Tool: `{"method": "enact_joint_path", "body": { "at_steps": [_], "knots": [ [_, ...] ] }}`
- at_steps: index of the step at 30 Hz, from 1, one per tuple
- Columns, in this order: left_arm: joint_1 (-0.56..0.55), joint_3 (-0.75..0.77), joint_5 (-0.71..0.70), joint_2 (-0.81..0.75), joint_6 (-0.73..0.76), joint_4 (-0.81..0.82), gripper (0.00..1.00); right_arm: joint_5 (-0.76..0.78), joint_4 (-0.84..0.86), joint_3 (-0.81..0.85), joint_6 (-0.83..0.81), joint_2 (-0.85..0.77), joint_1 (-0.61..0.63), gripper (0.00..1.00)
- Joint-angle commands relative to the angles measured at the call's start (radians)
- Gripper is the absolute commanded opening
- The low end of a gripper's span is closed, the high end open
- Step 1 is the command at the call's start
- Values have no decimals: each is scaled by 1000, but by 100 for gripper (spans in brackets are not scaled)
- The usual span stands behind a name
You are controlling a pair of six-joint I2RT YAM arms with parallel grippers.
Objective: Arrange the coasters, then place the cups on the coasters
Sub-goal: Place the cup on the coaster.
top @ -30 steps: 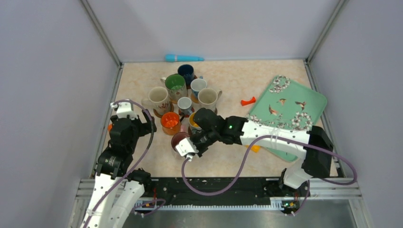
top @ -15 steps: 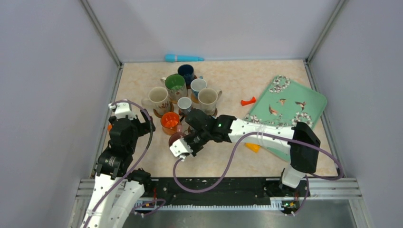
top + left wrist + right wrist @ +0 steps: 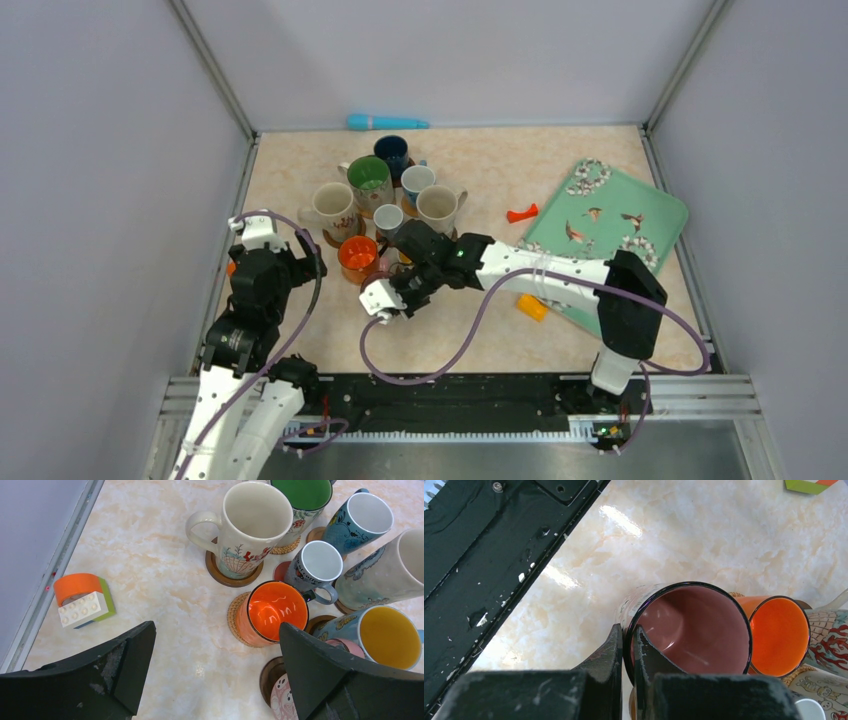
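My right gripper is shut on the rim of a pink cup, one finger inside and one outside, just beside the orange cup. In the left wrist view the pink cup hangs at a dark round coaster. The orange cup sits on a woven coaster, and the cream cup on a brown coaster. Green, light blue, small white and yellow cups cluster nearby. My left gripper is open over bare table.
A teal floral tray lies at the right, with a small orange block by its near edge and a red piece to its left. A toy brick sits near the left wall. A blue object lies at the back.
My right arm has carried the pink cup down and a little farther away, up against the orange cup. The left arm has not moved.
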Motion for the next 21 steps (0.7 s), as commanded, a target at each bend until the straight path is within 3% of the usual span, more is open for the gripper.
{"method": "enact_joint_path", "body": {
  "at_steps": [1, 21],
  "knots": [
    [-3, 33, -13, -3, -7, 10, 99, -67, 92, 86, -47, -15, -13, 0],
    [-3, 31, -10, -6, -7, 11, 99, -77, 75, 117, -68, 33, -34, 0]
  ]
}}
